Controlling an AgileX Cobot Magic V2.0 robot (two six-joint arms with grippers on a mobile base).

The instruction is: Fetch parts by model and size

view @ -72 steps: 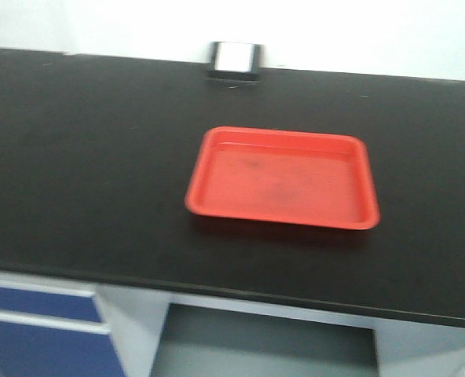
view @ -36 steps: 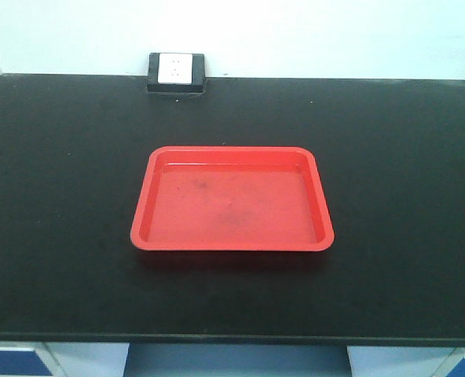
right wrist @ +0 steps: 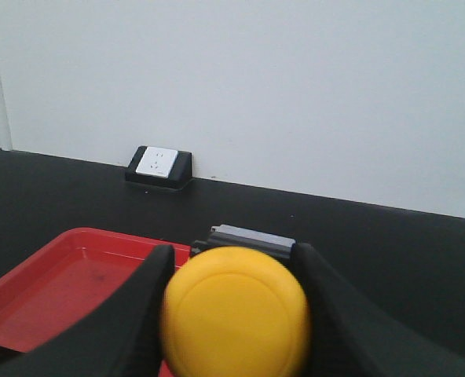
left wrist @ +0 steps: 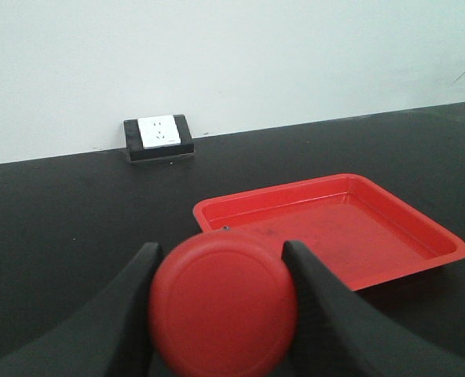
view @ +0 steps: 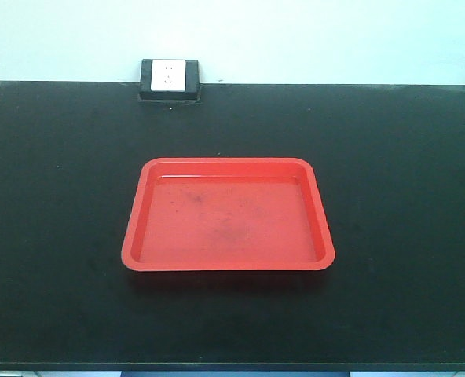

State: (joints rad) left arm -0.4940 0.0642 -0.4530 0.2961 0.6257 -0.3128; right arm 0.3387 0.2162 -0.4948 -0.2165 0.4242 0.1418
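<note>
Counter (view: 60, 157): black, matte top, running the full width of the front view; its back edge meets a pale wall, its front edge shows at the bottom of the frame.

Item 1: red tray (view: 134, 228), rectangular with rounded corners and a low raised rim. It lies flat near the middle of the counter, long sides parallel to the back edge. Faint dark smudges mark its floor.

Item 2: socket box (view: 170, 78), dark housing with a white faceplate. It sits at the back edge against the wall, well apart from the tray.
</note>
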